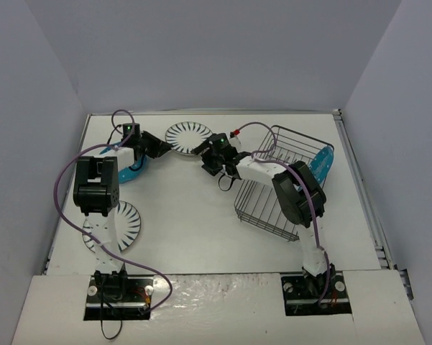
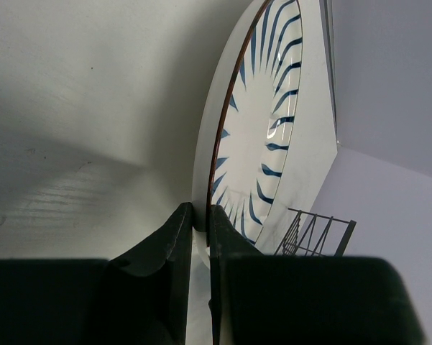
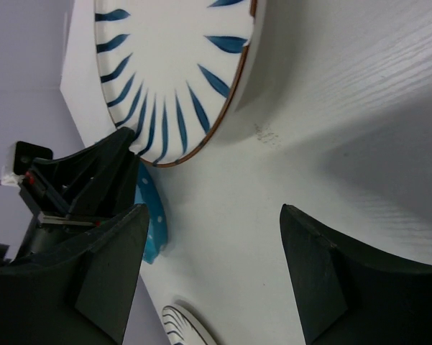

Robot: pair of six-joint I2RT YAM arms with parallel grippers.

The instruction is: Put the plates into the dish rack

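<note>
On table (image 1: 201, 237) | striped plates (image 1: 183, 135) 2 | teal plates (image 1: 321, 164) 2 | rack (image 1: 259, 205) 1

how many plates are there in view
4: far striped plate in the left gripper; near striped plate front left; teal plate under left arm; second teal plate in dish rack.

The far striped plate (image 2: 273, 144) is glossy, smooth glazed ceramic. The table (image 3: 359, 93) is matt white with a faint wood grain. The dish rack (image 1: 259, 219) is thin black metal wire.
</note>
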